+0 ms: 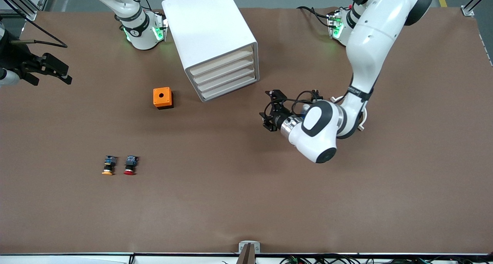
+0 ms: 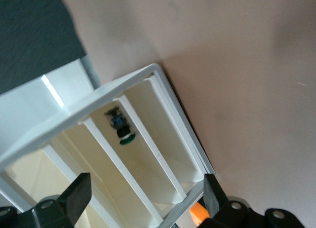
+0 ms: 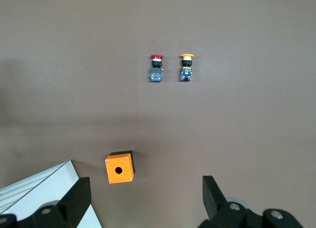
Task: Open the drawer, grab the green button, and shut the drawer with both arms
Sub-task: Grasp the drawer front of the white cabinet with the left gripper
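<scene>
Your left gripper (image 1: 272, 111) hovers beside the white cabinet (image 1: 210, 37), jaws wide and empty, facing its drawers (image 1: 225, 76) — all open at the front. The green-capped button (image 2: 121, 127) lies inside one — small, light, rigid; pinch its black body, since the cap looks slippery. The right gripper (image 1: 54, 69) waits toward the worktop's edge, spread wide.

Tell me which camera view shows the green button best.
The left wrist view. It looks into the cabinet front, where the green button lies inside one drawer. The front view shows only the drawers' front edges, no green button; the right wrist view shows just a cabinet corner.
</scene>
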